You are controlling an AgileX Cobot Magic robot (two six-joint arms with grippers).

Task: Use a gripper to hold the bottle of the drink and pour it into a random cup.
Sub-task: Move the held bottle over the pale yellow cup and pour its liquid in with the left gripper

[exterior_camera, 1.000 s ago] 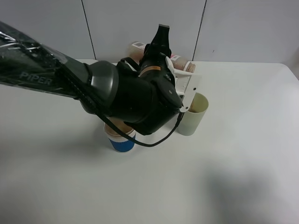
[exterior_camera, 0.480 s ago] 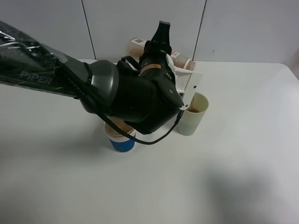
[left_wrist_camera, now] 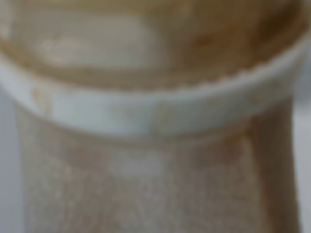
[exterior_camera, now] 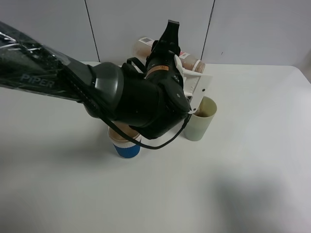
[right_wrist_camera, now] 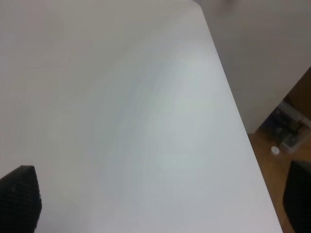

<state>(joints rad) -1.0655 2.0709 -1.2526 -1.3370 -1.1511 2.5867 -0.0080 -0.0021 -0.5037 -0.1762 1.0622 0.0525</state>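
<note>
From above, the left gripper (exterior_camera: 167, 48) is clamped tight on the drink bottle (exterior_camera: 191, 63), held on its side over the table (exterior_camera: 243, 184) with its neck end toward the pale yellow-green cup (exterior_camera: 198, 127). A blue-and-white ribbed cup (exterior_camera: 127, 148) stands under the arm. The left wrist view shows only the blurred bottle, close up. In the right wrist view, the right gripper (right_wrist_camera: 158, 199) hangs over bare table, fingers spread wide, holding nothing.

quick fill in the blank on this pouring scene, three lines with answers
1. The left tool is shut on the ___.
2. The bottle lies tipped above the pale cup, not the ___ ribbed cup.
3. The arm is marked ___.
Missing words: bottle; blue; PIPER.
</note>
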